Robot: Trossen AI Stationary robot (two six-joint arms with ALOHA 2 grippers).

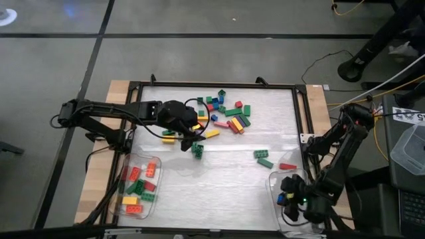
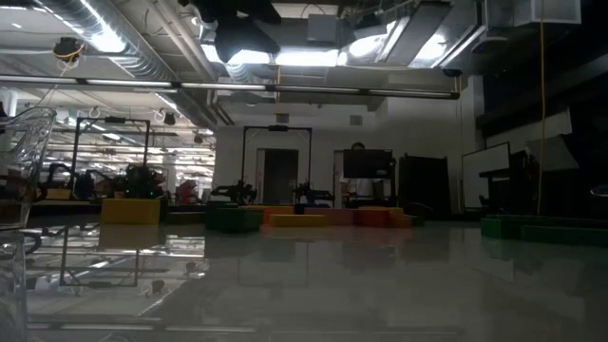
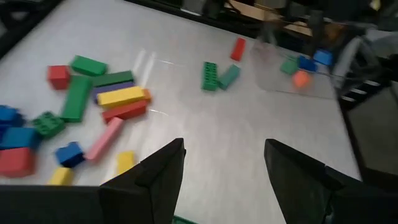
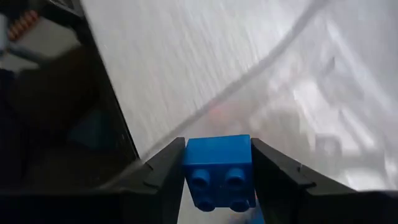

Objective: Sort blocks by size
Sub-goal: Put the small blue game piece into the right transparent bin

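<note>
Loose blocks (image 1: 226, 114) in several colours lie in a pile at the far middle of the white mat. My left gripper (image 1: 189, 141) hovers open beside the pile, nothing between its fingers (image 3: 158, 177); a green block (image 1: 198, 151) lies on the mat just under it. Two green blocks (image 1: 263, 158) and a red one (image 1: 287, 166) lie apart toward the right. My right gripper (image 1: 287, 197) is over the clear tub (image 1: 275, 182) at the near right corner, shut on a small blue block (image 4: 219, 168). My right gripper pinches the small blue block by two opposite sides (image 4: 186, 163) between its two fingers. The fingers slant down toward the tub. The block is lifted clear, its studs (image 4: 217, 180) facing back toward the wrist.
A second clear tub (image 1: 156, 174) at the near left corner holds red, green, yellow and orange blocks. A black frame (image 1: 302, 119) borders the mat. Cables and dark equipment lie beyond the table's right edge. Bare mat stretches between the two tubs.
</note>
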